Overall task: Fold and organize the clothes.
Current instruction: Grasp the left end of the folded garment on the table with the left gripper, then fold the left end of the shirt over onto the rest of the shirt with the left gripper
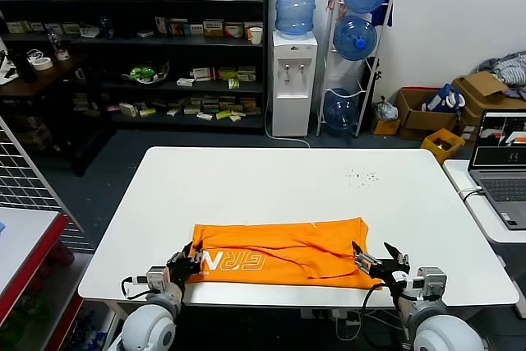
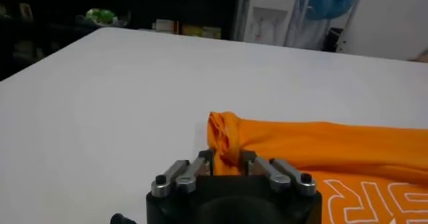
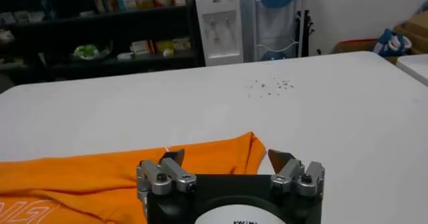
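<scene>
The orange T-shirt lies folded into a long band across the near edge of the white table, with white block lettering showing near its left end. My left gripper is shut on the shirt's left end; in the left wrist view bunched orange cloth sits between its fingers. My right gripper is open at the shirt's right end; in the right wrist view its spread fingers stand either side of the shirt's corner, not pinching it.
A laptop sits on a side table at the right. A red-edged table with a wire rack stands at the left. Small dark specks lie on the far right of the table. Shelves and a water dispenser stand behind.
</scene>
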`<action>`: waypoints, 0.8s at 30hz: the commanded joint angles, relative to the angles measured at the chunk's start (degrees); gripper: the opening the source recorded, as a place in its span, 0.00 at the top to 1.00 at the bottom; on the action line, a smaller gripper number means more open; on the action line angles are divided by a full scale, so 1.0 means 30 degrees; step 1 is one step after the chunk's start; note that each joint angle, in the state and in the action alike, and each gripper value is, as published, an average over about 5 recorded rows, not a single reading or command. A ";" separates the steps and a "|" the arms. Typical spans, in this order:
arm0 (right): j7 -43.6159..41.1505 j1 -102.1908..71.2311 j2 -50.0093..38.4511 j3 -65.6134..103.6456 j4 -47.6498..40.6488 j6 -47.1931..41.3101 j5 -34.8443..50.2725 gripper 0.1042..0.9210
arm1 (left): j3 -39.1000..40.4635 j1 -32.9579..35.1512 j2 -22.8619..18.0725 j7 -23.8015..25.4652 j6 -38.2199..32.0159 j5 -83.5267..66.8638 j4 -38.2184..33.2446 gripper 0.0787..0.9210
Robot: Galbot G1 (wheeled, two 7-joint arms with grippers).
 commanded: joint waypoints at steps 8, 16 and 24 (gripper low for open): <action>0.0025 0.0341 0.0192 -0.0197 -0.0211 0.0202 -0.0048 0.12 | -0.0186 0.0203 0.0767 -0.0379 0.0133 -0.0236 -0.2153 0.96; 0.0018 0.0880 0.0288 -0.0482 -0.0415 0.0334 -0.0074 0.12 | -0.1925 0.0476 0.4068 -0.0691 0.1021 -0.1448 -0.3678 0.96; -0.0022 0.1490 0.0661 -0.0984 -0.0797 0.0512 -0.0332 0.12 | -0.4689 0.0994 0.8064 -0.0339 0.1084 -0.2680 -0.2674 0.96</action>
